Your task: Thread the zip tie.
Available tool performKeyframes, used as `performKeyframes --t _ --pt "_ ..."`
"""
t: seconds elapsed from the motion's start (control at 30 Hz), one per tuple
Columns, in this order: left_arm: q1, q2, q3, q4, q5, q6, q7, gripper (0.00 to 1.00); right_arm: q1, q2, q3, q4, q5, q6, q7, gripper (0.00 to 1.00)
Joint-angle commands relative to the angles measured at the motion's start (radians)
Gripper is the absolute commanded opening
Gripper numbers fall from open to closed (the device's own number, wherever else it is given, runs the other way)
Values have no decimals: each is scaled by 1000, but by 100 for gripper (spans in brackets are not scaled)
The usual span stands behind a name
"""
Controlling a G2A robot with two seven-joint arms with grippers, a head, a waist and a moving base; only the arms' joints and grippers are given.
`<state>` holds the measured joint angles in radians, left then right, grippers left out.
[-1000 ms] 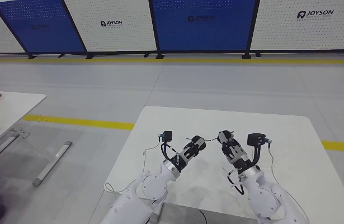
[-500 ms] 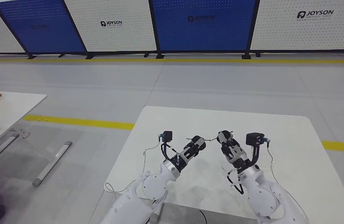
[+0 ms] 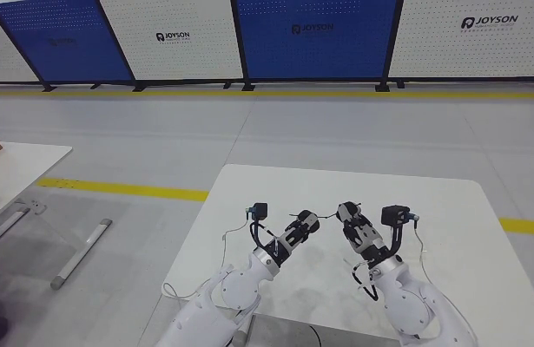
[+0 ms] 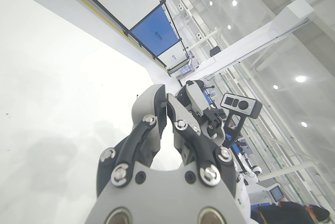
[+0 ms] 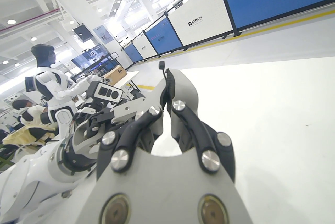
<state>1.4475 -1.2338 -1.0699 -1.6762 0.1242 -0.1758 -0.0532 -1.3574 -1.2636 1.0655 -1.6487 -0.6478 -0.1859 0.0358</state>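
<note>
Hardly anything has shifted — left gripper (image 4: 165, 99) and right gripper (image 5: 167, 86) stay clamped on the zip tie (image 5: 162, 65) between them — threading looks undone.

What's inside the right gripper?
A black zip tie, pinched in the shut right gripper. Its small head pokes out past the fingertips. The strap deeper between the pads is covered, so how far it runs there can't be seen.

Thin black zip tie (image 5: 162, 65), clamped between fingers (image 5: 186, 90)
</note>
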Motion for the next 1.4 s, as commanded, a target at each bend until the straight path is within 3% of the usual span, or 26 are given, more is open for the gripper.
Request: performKeyframes --t 0.0,1.37 --pt "0 0 0 0 0 0 0 0 1 -1 0 2 -3 0 4 0" --pt "0 0 0 0 0 0 0 0 -12 -20 16 -1 -26 -16 -3 0"
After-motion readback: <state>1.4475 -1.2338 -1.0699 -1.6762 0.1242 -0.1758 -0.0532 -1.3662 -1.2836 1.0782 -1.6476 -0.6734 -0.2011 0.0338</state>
